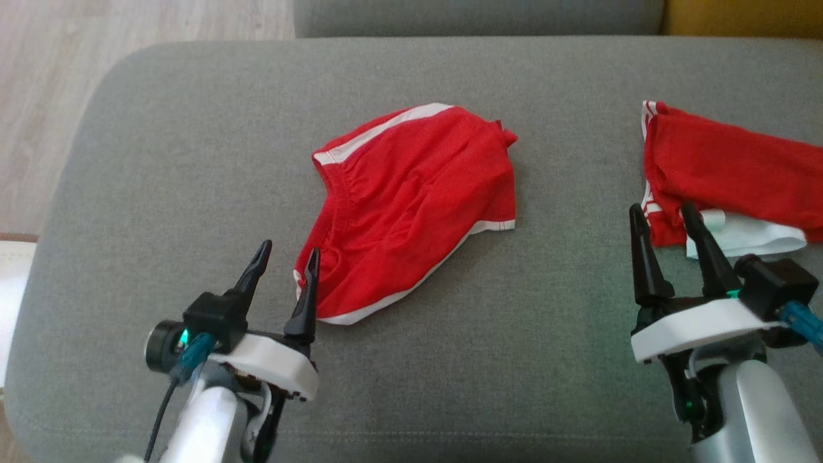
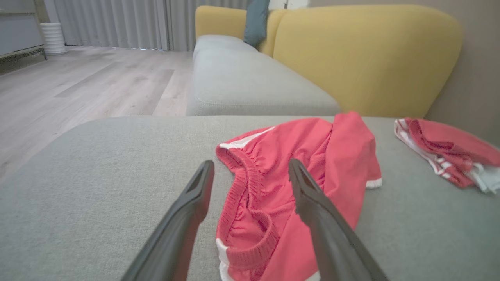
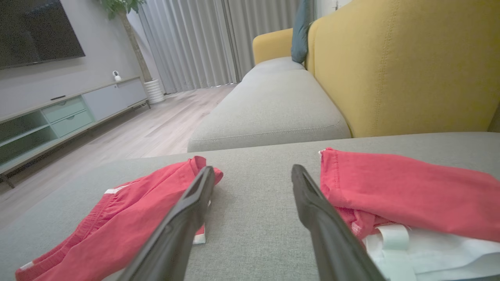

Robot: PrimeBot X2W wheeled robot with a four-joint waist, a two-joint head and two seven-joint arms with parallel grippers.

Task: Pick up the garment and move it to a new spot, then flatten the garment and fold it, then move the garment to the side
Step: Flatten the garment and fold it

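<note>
While the crumpled red shorts with white trim (image 1: 411, 206) lie in the middle of the grey fabric cushion (image 1: 193, 128) and my left gripper (image 1: 289, 248) and right gripper (image 1: 661, 206) both stand wide and empty, I fear the right one, near the second red garment (image 1: 726, 167), may catch that instead.

The red fabric shorts (image 1: 411, 206) with white trim lie loose and rumpled on the grey fabric cushion (image 1: 193, 128), at the centre of the head view, slanting from lower left to upper right. They are not spread flat: the cloth is creased and partly doubled over itself. A white stripe runs along the upper left edge, and a thin white hem borders the lower right edge. A small red corner pokes out at the upper right. In the left wrist view the shorts (image 2: 343, 156) show a gathered, ribbed elastic waistband curving through the lower middle of the frame. In the right wrist view they (image 3: 97, 230) lie at lower left.
</note>
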